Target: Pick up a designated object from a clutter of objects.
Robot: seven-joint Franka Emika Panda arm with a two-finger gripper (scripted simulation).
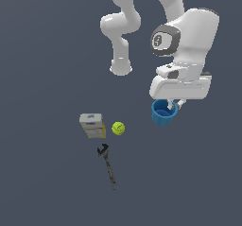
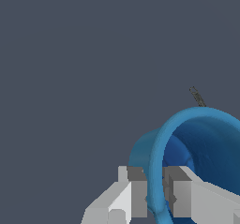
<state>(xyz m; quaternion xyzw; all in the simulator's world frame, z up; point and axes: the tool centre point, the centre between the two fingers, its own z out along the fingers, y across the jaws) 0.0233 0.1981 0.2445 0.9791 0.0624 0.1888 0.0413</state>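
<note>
My claw (image 2: 155,197) is pinching the blue cup (image 1: 164,113) by its rim: one finger (image 2: 137,192) sits outside the wall and the other inside the hollow, with the thin blue edge squeezed between them. I judge that is the sensible hold for a tapered cup a bit too wide to span from both sides; the wall gives my pads something flat and narrow to clamp. In the wrist view the cup's mouth faces the camera, as the camera looks down on it; the cup is about upright.

In the exterior view the cup sits just under my hand, towards that view's right, well apart from the other items. Whether it has left the ground I cannot say for sure, though it looks raised.

The rest lies together towards the exterior view's left: a grey-and-yellow box (image 1: 92,126), a tennis ball (image 1: 118,128) just beside it, and a wrench (image 1: 108,165) below them. They are far enough from me that lifting should disturb nothing. The wrench tip (image 2: 197,96) peeks over the cup's rim in the wrist view.

The box carries some print on its face, but it is too small and blurred to read. No other writing shows.
</note>
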